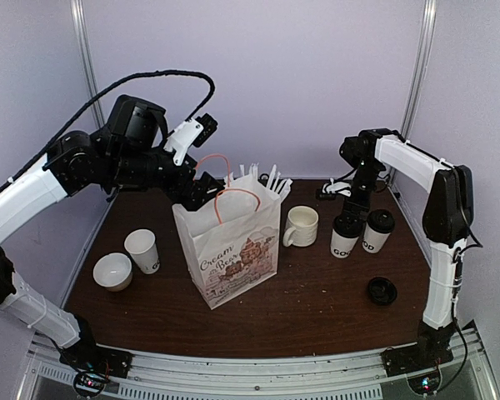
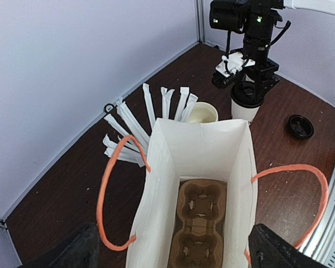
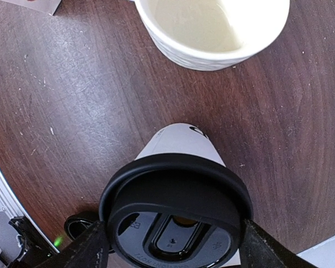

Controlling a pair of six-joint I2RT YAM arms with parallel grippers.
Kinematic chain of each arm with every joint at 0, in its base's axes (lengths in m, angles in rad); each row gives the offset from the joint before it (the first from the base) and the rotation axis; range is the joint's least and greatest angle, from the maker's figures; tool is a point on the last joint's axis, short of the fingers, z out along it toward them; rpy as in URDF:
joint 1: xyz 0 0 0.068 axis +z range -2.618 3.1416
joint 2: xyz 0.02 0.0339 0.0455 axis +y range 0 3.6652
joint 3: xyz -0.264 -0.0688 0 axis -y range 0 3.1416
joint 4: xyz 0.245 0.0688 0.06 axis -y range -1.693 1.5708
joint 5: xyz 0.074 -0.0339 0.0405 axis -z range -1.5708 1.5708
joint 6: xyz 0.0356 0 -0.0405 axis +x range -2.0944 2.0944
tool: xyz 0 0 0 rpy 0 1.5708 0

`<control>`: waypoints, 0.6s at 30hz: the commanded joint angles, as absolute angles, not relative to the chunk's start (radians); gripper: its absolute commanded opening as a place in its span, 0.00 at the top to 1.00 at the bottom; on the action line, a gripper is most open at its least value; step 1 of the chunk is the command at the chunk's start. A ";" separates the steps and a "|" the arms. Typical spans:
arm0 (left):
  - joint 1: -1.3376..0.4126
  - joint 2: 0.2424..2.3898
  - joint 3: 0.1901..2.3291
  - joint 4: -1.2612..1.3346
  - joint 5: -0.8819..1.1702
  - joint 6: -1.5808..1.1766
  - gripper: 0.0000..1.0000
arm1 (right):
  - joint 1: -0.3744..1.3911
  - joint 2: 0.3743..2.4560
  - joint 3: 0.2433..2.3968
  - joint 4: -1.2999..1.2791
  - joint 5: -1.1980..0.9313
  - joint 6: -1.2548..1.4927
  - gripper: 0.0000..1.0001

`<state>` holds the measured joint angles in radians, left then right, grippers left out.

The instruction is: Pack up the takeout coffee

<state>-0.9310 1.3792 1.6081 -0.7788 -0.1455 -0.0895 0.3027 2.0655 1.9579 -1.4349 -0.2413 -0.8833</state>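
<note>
Top external view: the paper bag (image 1: 233, 250) stands open around mid-table, a bit to the left, and the left gripper (image 1: 202, 190) hangs over its far left corner. Both takeout coffees are over on the right. There's one lidded cup (image 1: 345, 237) with the second lidded cup (image 1: 377, 231) just beside it on its right, both upright on the table (image 1: 317, 308). The right gripper (image 1: 351, 208) is straight above the first one, down at lid level. A cream mug (image 1: 302, 226) sits between the bag and the cups, and a loose lid (image 1: 382, 290) lies nearer on the right. A cup of white sticks (image 1: 262, 179) pokes up behind the bag, with an open cup (image 1: 142, 250) and a bowl (image 1: 112, 271) off to the left.

Left wrist view: looking down at a slant into the bag, a cardboard carrier (image 2: 198, 229) lies flat at the bottom. The left fingers (image 2: 72, 251) sit at the frame's bottom corners, spread wide outside the bag walls with nothing gripped.

Right wrist view: the first cup's black lid fills the lower frame. The right fingers (image 3: 81, 251) stand one on each side of it, right up against the rim. Honestly can't tell whether they're squeezing it or just flanking it. The mug is just beyond.
</note>
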 commanded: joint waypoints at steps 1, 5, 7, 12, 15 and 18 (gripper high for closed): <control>-0.926 1.371 1.604 -0.742 -0.144 -0.092 0.03 | 0.306 2.064 1.947 -1.450 -0.208 -0.888 0.20; -0.926 1.371 1.606 -0.742 -0.149 -0.089 0.03 | 0.312 2.033 1.921 -1.438 -0.206 -0.883 0.27; -0.926 1.371 1.606 -0.742 -0.154 -0.087 0.03 | 0.321 2.006 1.894 -1.428 -0.196 -0.881 0.26; -0.925 1.372 1.607 -0.743 -0.159 -0.083 0.03 | 0.361 1.940 1.778 -1.365 -0.125 -0.892 0.17; -0.926 1.376 1.608 -0.743 -0.154 -0.083 0.03 | 0.363 1.949 1.759 -1.354 -0.108 -0.886 0.17; -0.925 1.376 1.609 -0.745 -0.150 -0.086 0.03 | 0.362 1.966 1.756 -1.359 -0.103 -0.885 0.17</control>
